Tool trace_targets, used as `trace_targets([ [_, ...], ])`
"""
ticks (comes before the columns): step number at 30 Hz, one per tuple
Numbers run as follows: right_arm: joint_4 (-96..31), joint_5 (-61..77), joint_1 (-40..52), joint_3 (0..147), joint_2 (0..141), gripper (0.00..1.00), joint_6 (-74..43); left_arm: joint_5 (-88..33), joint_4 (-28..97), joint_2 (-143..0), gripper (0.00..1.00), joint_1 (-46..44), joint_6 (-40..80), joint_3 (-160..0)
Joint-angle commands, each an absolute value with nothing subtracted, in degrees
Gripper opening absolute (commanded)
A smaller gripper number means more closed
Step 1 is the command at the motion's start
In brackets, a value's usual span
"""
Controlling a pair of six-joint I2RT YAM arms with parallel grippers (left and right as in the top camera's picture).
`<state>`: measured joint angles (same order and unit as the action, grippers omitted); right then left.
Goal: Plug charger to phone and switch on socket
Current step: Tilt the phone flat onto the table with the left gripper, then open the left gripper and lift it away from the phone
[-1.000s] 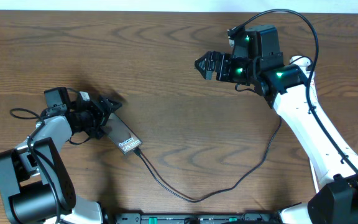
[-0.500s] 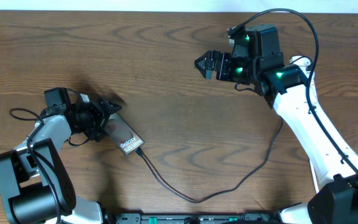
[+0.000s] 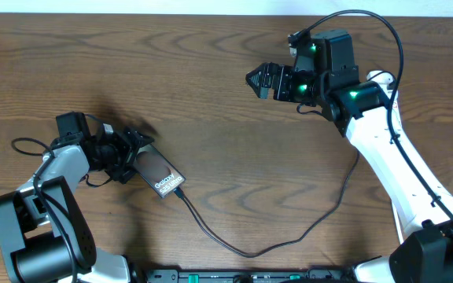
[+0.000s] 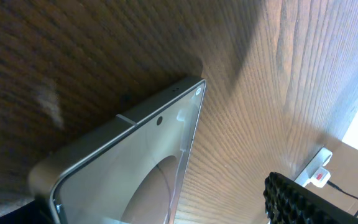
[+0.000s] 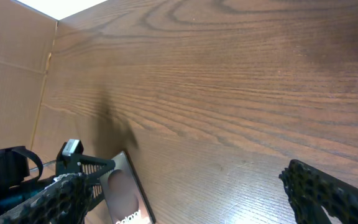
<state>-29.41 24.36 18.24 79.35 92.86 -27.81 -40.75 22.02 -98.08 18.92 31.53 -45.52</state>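
Observation:
The phone [image 3: 160, 174] lies flat at the table's left, bronze face up with white Galaxy lettering; it also shows as phone [image 5: 126, 196] and phone [image 4: 135, 168]. The charger cable [image 3: 250, 252] is plugged into its lower end by the plug tip [image 3: 178, 192] and loops right, passing under the right arm. My left gripper [image 3: 136, 153] is open astride the phone's upper end, and one of its fingers [image 4: 297, 199] stands clear of the phone's edge. My right gripper [image 3: 258, 81] hovers open and empty at upper right. The socket [image 4: 316, 171] shows small, white with red, far off.
A low board wall [image 5: 17, 74] borders the wooden table [image 3: 226, 157] at the far side. The right arm's white link [image 3: 392, 157] crosses the table's right part, over the cable. Black cabling [image 3: 26, 144] trails behind the left wrist.
The left gripper has edged slightly toward the near side, and the phone with its plug has shifted a little down and right. The right arm has held still.

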Motion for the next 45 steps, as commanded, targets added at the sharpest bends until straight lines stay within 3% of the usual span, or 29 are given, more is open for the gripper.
trace_targets([
  [1, -29.4, 23.9, 18.8, 79.7, 92.2, 0.99, -27.4, -12.3, 28.4, -107.5, 0.89, 19.5, 31.8, -36.5],
  [37, -29.6, 23.9, 18.9, 79.7, 92.2, 0.99, -27.3, -4.9, 33.6, -107.4, 0.89, 19.7, 33.5, -39.5],
  [45, -29.6, 23.9, 18.8, 79.7, 92.2, 0.99, -27.3, -2.5, 37.2, -101.3, 0.89, 19.7, 30.1, -42.9],
])
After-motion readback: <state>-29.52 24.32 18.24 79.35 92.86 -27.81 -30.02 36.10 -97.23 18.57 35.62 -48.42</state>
